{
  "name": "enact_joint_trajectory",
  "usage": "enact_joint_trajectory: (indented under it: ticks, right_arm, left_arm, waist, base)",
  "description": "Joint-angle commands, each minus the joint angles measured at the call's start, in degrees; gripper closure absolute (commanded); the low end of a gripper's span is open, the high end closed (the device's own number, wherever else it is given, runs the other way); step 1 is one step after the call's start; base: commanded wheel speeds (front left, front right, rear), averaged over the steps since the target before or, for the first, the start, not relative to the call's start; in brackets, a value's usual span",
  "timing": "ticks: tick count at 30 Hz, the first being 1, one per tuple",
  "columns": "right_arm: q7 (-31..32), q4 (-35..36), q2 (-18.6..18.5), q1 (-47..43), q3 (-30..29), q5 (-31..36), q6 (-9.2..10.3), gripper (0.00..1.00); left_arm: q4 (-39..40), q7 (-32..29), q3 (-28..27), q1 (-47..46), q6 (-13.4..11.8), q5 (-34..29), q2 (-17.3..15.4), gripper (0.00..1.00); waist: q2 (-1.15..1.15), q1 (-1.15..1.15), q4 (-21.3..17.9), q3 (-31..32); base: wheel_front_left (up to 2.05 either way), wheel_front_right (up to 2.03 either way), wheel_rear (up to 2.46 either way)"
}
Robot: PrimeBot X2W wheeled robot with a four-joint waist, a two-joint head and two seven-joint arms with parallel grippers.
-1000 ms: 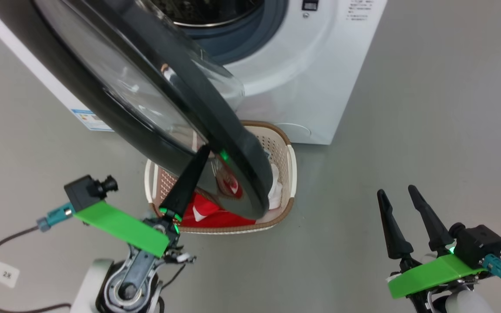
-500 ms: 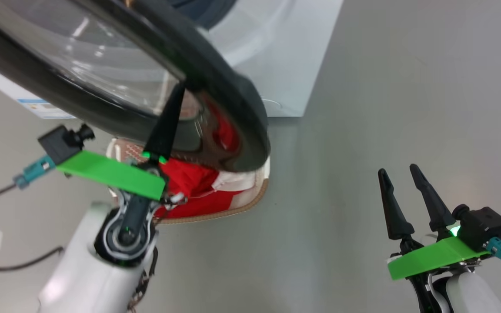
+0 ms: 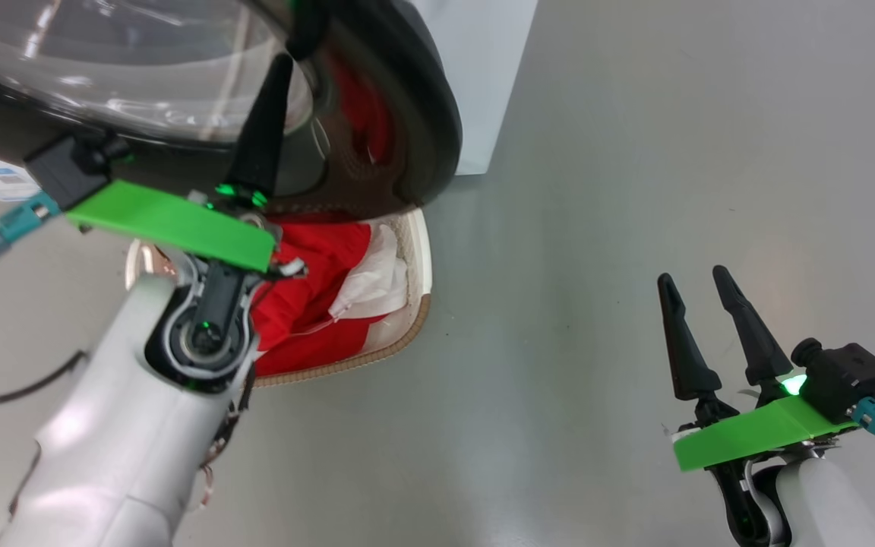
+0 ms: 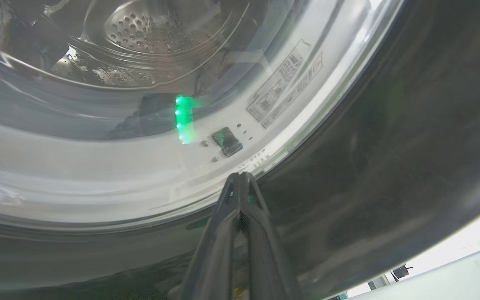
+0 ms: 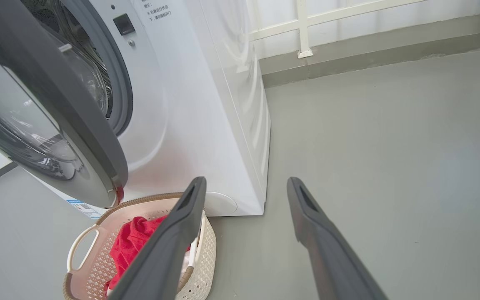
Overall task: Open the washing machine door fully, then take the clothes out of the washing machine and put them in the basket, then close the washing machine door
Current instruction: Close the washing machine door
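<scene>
When I look down from the head, I see the washing machine door (image 3: 415, 114) hanging out over the basket (image 3: 424, 258), which sits on the grey floor (image 3: 635, 152) just in front of the washing machine (image 3: 483, 68). Red and white clothes (image 3: 308, 296) lie in the basket. My left gripper (image 3: 282, 64) reaches up to the door with its two fingers squeezed tight together and nothing between them. My right gripper (image 3: 690, 276) sits low on the right, well apart from the door, fingers spread and holding nothing. From the left wrist, the shut finger tips sit right where the glass meets the black rim, and the steel drum (image 4: 140, 29) shows through the glass. From the right wrist, both fingers stand wide apart over the floor, the door is partly open, and the basket with the clothes is below it, beside the machine.
</scene>
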State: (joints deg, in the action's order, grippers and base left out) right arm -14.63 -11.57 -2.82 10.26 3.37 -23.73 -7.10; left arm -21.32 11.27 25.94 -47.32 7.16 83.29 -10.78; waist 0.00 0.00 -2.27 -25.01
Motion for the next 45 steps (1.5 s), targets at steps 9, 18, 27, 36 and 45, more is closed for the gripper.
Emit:
enact_joint_trajectory:
  ticks: [9, 18, 27, 36, 45]
  right_arm:
    - [-0.4, 1.6, -0.1, 1.2, 2.1, -0.8, -0.39, 0.00]
    - [-0.4, 1.6, -0.1, 1.0, 1.7, -0.9, -0.39, 0.00]
    - [-0.4, 1.1, -0.1, 0.1, 1.1, 0.0, -0.39, 0.00]
    - [-0.4, 0.7, -0.1, -1.7, 0.5, 1.0, -0.39, 0.00]
    - [-0.4, 0.3, -0.1, -4.3, -0.4, 1.8, -0.39, 0.00]
  left_arm:
    - [-2.0, 2.7, 0.0, -6.4, 0.3, 0.5, -3.5, 1.00]
    - [-3.0, 3.5, 0.6, -6.3, 0.3, 1.3, -4.4, 1.00]
    - [-2.1, 3.7, 1.2, -0.7, 0.3, 2.1, -3.8, 1.00]
    - [-2.0, 3.7, -0.7, 6.0, 0.3, 1.4, -2.3, 1.00]
    - [-2.8, 3.7, -4.0, 14.1, 0.3, -1.6, -1.0, 0.56]
  waist:
    - [0.00, 0.00, -1.8, -1.1]
    - [0.00, 0.00, -1.7, -0.8]
    - [0.00, 0.00, 0.0, 1.7]
    - [0.00, 0.00, 1.9, 4.9]
    - [0.00, 0.00, 3.9, 8.6]
  base:
    - [0.00, 0.00, 0.00]
    - [0.00, 0.00, 0.00]
    - [0.00, 0.00, 0.00]
    - [0.00, 0.00, 0.00]
    - [0.00, 0.00, 0.00]
